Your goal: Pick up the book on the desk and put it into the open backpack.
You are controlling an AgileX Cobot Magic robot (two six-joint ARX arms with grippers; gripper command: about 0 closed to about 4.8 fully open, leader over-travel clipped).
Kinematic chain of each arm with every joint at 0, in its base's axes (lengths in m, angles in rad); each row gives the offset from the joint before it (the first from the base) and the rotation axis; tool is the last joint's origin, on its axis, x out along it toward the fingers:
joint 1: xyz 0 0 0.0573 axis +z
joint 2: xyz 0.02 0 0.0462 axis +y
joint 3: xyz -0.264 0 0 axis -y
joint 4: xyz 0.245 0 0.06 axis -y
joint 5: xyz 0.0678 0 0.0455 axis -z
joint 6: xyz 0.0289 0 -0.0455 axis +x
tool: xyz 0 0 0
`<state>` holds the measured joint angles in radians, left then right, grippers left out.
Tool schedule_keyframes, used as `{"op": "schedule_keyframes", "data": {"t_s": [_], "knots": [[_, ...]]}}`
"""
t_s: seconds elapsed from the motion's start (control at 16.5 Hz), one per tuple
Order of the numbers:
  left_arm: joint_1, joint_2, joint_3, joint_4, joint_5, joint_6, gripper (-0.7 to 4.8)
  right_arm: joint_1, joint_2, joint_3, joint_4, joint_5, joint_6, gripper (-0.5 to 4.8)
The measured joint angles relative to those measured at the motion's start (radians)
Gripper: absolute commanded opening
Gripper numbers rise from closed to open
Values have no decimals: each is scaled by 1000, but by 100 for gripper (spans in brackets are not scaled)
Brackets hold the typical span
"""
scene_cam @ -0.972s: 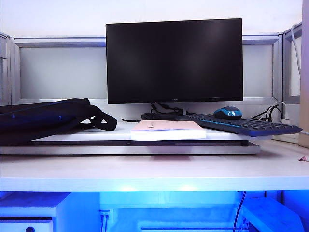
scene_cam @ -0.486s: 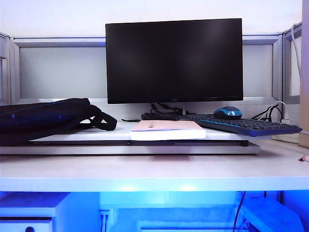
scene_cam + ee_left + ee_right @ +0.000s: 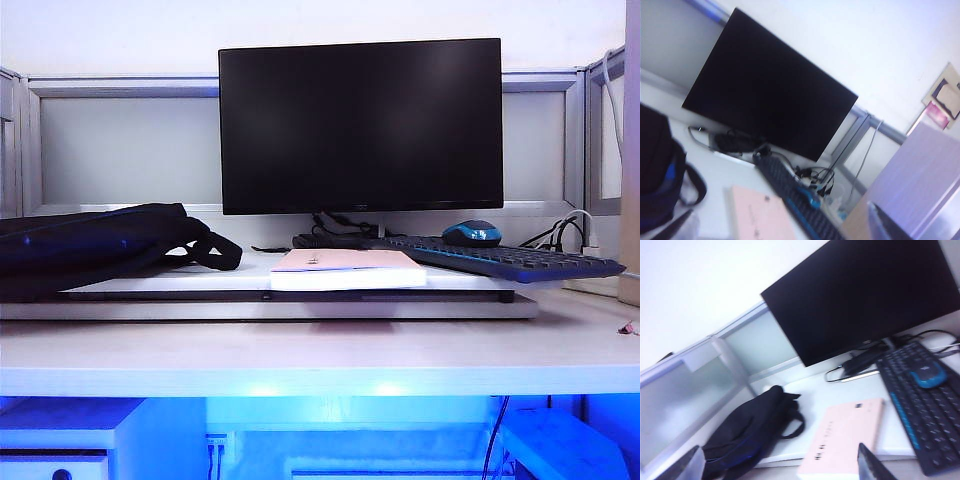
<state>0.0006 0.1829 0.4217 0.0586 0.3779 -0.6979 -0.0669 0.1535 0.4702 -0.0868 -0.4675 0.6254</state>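
Book (image 3: 347,262) lay flat on the bench (image 3: 320,345) before the monitor (image 3: 361,125), between backpack (image 3: 95,245) and keyboard (image 3: 500,260), while left gripper (image 3: 780,235) and right gripper (image 3: 777,467) hovered short of it, jaws apart.

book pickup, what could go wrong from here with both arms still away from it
The book is thin and lies flat on the white riser, so the left end effector or right end effector, both open, may struggle to get a finger under it. The keyboard sits close beside the book, and a wide approach could knock it or the blue mouse. The backpack lies slumped, and its opening isn't visible, so insertion may snag.
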Motion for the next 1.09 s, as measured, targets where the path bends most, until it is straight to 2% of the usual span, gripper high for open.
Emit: {"op": "schedule_keyframes", "data": {"t_s": [0.12,0.18,0.24,0.43,0.55,0.79,1.09], "knots": [[0,99,60,63,0,-11,479,0,86,50,8,-20,3,436],[0,170,95,116,2,-64,479,0,171,81,29,-56,31,437],[0,284,135,193,21,-170,479,0,262,96,74,-113,85,438],[0,436,175,221,85,-262,479,1,375,96,105,-179,163,479],[1,523,196,229,102,-332,479,1,452,95,104,-209,188,479],[1,611,209,264,109,-354,479,24,567,95,136,-278,211,479],[74,637,213,268,121,-330,479,190,826,96,344,-289,309,479]]}}
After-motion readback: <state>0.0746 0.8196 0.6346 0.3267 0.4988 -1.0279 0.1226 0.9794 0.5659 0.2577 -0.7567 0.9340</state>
